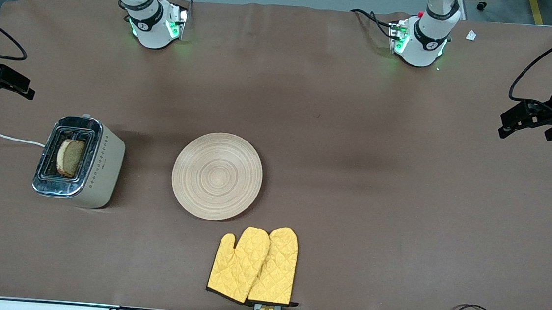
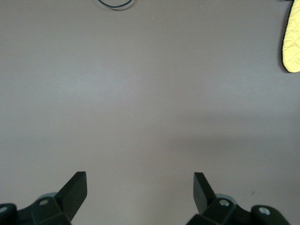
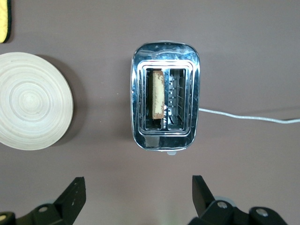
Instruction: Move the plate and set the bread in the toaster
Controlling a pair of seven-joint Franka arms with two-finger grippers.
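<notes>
Nearest the front camera lie the yellow oven mitts [image 1: 253, 266]; just farther, the plate [image 1: 217, 175] lies flat and bare on the table [image 1: 375, 207], evidently set beside the toaster [image 1: 78, 161] so the bread would have a short transfer. The bread [image 1: 71, 157] stands on edge in one slot, its long axis apparently parallel to the slot, crust upward. The left gripper [image 2: 139, 190] hovers over bare table and the right gripper [image 3: 138, 194] over the toaster, both with fingers spread and empty, judged waiting.

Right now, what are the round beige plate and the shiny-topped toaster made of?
The round beige plate looks like matte wood or bamboo, because ring-shaped grain lines circle it. The boxy toaster seems to have a polished metal top that mirrors light; its cream sides look painted or plastic, hard to tell which.
</notes>
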